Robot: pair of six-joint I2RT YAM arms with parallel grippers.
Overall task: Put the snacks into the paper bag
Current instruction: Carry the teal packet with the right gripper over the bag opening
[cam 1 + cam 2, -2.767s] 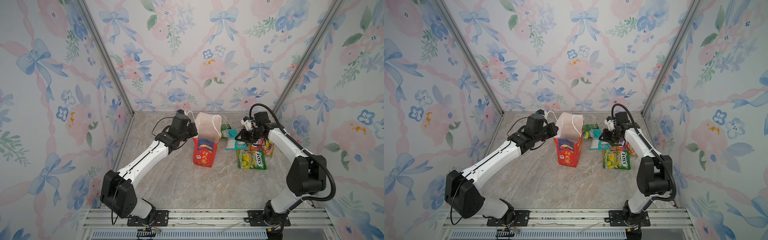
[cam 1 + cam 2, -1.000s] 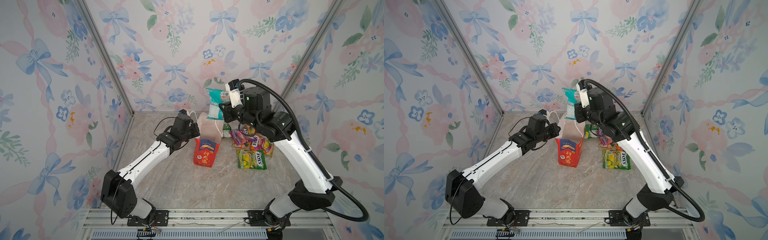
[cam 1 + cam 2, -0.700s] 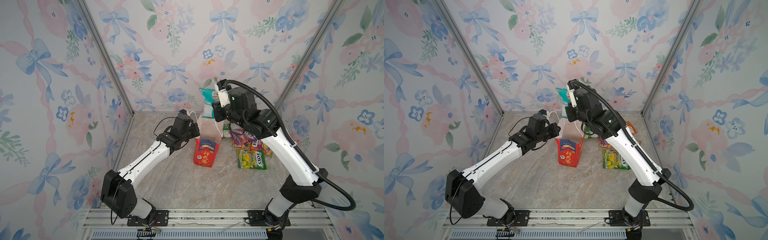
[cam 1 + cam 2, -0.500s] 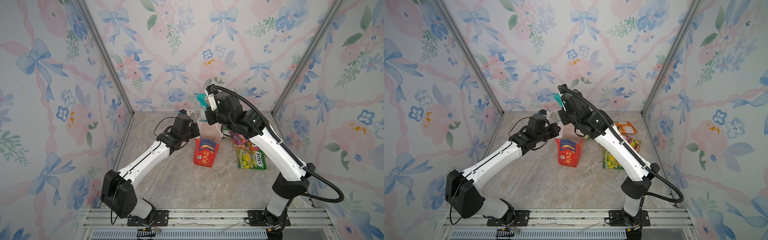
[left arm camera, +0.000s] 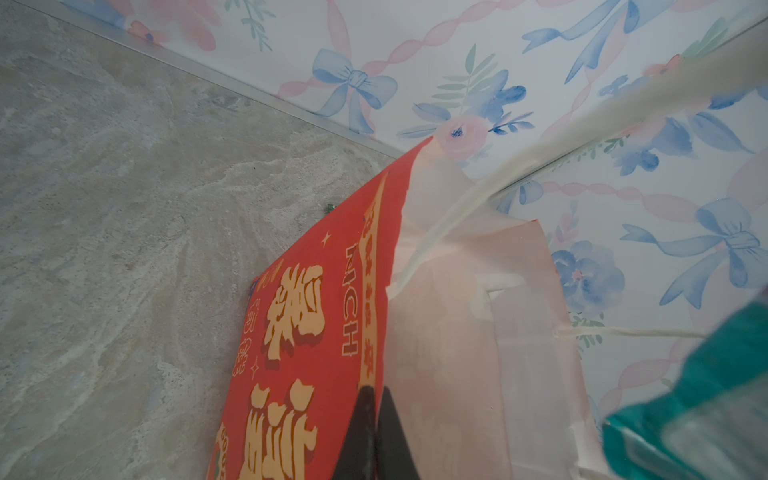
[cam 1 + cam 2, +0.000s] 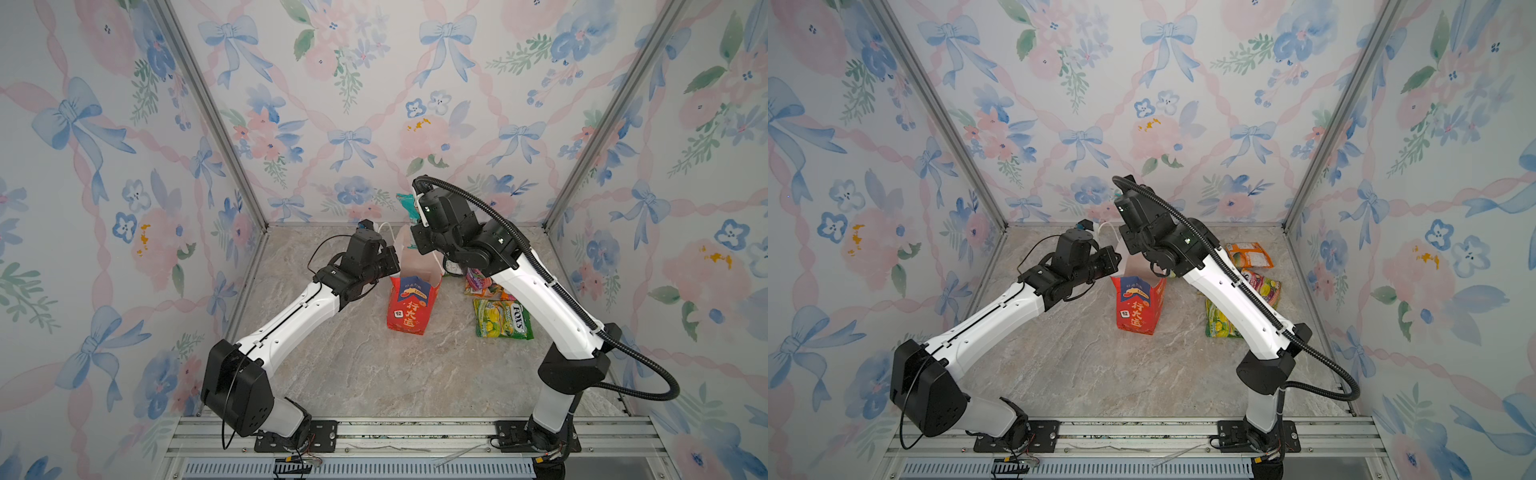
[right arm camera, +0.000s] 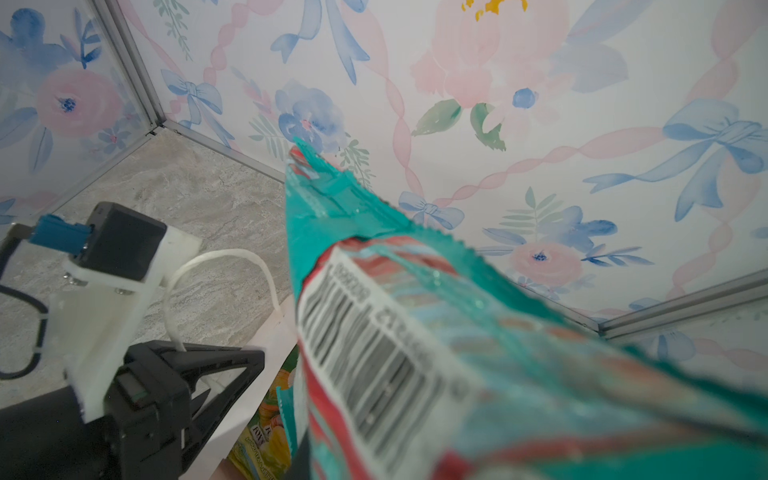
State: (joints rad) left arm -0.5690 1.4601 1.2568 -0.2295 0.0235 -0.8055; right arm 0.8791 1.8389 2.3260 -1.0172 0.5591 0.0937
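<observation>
The red paper bag (image 6: pixel 409 309) (image 6: pixel 1138 311) stands mid-table with its mouth open. My left gripper (image 6: pixel 392 261) (image 5: pixel 376 432) is shut on the bag's left rim, one finger outside on the red face (image 5: pixel 307 332) and one inside. My right gripper (image 6: pixel 415 235) is shut on a teal-white snack packet (image 6: pixel 405 203) (image 7: pixel 415 332), which hangs over the bag's mouth; its fingers are hidden by the packet. A yellow-green packet (image 7: pixel 266 419) lies inside the bag. On the table to the right lie a yellow-green FOX'S packet (image 6: pixel 503 318), a purple one (image 6: pixel 482 282) and an orange one (image 6: pixel 1250 254).
Floral walls with metal corner posts (image 6: pixel 582 166) close in the back and both sides. A white cord handle (image 7: pixel 216 266) loops beside the left wrist camera mount (image 7: pixel 116 249). A metal rail (image 6: pixel 395 428) runs along the front edge.
My right arm has swung left and up with the teal-white packet, from right of the bag to over its mouth. The left gripper has kept its hold on the rim.
</observation>
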